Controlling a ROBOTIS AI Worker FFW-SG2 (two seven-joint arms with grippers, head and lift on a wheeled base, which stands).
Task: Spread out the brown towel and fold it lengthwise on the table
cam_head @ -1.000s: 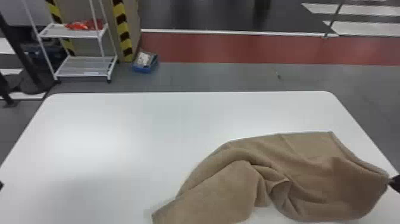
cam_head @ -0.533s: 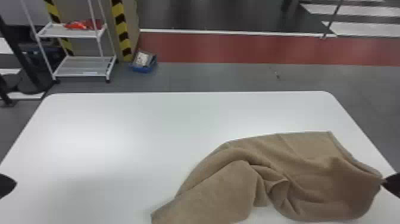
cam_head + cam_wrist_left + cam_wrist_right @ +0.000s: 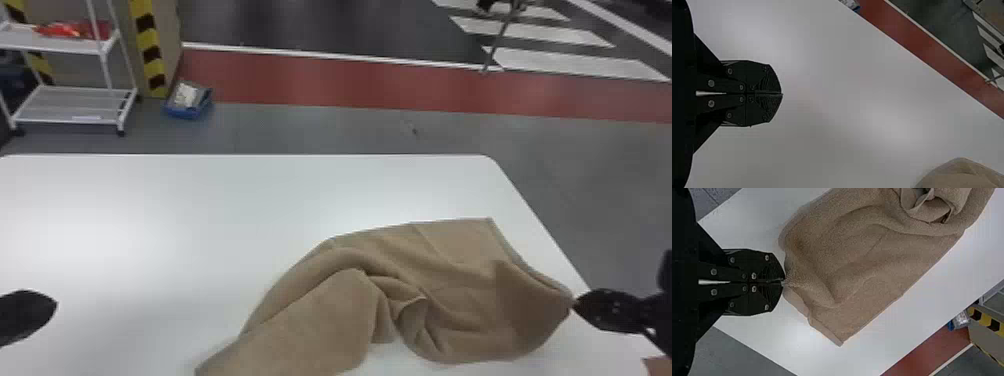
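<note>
Brown, and bunched near the middle of the towel (image 3: 465,245); lies on the right and near part of the table (image 3: 200,200), with a flatter stretch toward the far right corner and a flap running out at the bottom of the head view; pinched at the right-hand edge by the right gripper (image 3: 783,282), shut on a small bite of cloth; nothing in the left gripper (image 3: 782,94), closed to a narrow seam above bare tabletop, well apart to the left.

Seems to be at the spreading step, short of any fold; probably calls next for opening the left gripper, taking the left end, then drawing both ends apart to flatten the ridges; risks slipping from so small a pinch; needs squaring before folding lengthwise, or may trap creases inside.
</note>
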